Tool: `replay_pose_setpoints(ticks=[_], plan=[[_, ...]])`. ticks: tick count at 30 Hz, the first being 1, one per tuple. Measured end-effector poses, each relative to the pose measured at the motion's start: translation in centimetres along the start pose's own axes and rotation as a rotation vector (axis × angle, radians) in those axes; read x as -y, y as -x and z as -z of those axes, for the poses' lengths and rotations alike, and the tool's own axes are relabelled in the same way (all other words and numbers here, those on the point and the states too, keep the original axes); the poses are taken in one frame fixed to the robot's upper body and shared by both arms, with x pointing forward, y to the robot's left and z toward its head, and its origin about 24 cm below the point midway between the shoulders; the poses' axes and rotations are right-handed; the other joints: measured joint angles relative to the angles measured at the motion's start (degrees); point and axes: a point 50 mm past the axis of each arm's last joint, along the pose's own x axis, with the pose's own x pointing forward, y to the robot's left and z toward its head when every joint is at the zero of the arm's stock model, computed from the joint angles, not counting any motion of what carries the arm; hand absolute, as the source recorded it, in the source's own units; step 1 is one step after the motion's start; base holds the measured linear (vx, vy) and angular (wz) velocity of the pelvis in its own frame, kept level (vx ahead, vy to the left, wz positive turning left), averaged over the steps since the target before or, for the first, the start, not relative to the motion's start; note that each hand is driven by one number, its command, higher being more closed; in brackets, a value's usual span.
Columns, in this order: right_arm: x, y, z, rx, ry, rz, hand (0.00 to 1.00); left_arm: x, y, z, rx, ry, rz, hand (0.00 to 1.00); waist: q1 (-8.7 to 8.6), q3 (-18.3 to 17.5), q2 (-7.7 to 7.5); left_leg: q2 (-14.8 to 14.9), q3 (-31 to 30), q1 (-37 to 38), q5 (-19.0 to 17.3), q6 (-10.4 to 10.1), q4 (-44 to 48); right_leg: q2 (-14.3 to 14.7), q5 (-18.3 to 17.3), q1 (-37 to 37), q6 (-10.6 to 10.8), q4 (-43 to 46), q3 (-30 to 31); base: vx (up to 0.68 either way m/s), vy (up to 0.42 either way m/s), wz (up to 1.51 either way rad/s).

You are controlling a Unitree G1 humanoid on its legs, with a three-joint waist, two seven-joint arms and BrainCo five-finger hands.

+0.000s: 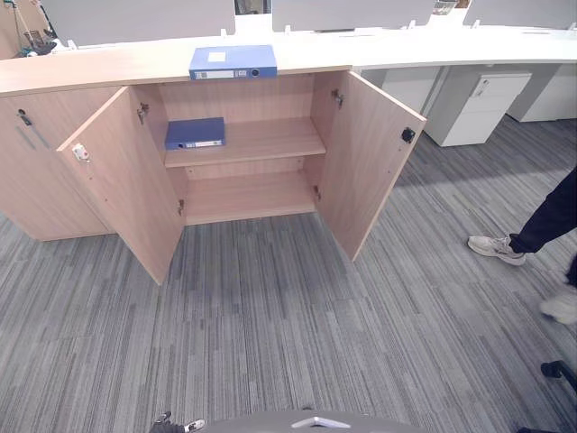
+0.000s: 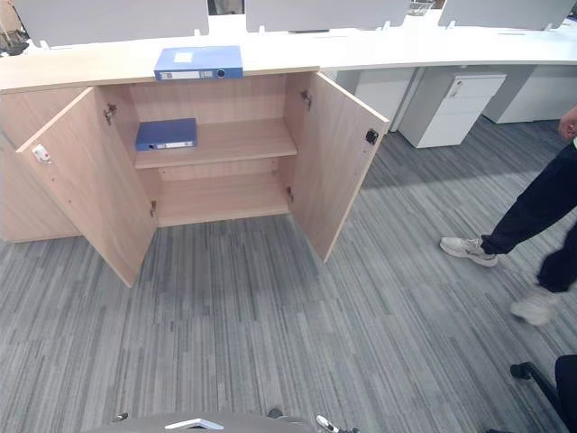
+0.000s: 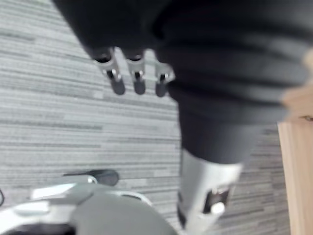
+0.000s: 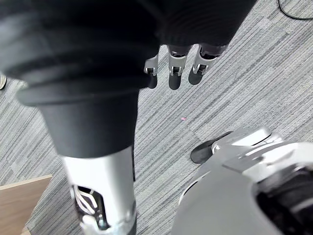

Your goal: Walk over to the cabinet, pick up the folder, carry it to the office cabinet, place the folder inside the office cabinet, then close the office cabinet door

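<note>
Two blue folders: upper folder (image 1: 233,61) lies flat on the wooden desk (image 1: 108,65) above the open-doored office cabinet (image 1: 248,97); shelved folder (image 1: 195,133) lies on its top shelf. Left hand (image 3: 138,81) and right hand (image 4: 174,73) hang released, empty, over grey carpet (image 1: 288,325).

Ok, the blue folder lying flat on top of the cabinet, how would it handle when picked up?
The folder looks like a thick, hard-backed binder, so probably stiff, not floppy. Its covers look smooth, so it may slip in a loose grip. Lying flat on the countertop, it should slide rather than tip if pushed.
</note>
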Motion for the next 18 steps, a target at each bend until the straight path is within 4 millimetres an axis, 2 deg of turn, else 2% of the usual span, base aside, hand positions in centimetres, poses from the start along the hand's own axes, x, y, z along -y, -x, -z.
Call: replay_pose_setpoints(ticks=[4, 18], plan=[[-1.2, -0.3, -1.5, 0.037, -0.004, -0.025, 0.0, 0.4, -0.3, -1.0, 0.016, 0.003, 0.01, 0.0, -0.03, 2.4, 0.25, 0.1, 0.4, 1.5, 0.0, -0.1, -1.4, 0.2, 0.2, 1.5, 0.3, -1.2, 0.0, 0.04, -0.006, -0.05], [-2.0, -0.4, -2.4, 0.063, 0.036, -0.043, 0.0, 0.9, -0.2, -1.0, 0.022, 0.006, 0.017, 0.0, 0.35, 2.6, 0.08, 0.1, 1.1, 2.8, 0.0, -0.1, -2.4, 0.2, 0.0, 2.0, 0.7, -1.5, 0.0, -0.04, -0.011, -0.02]])
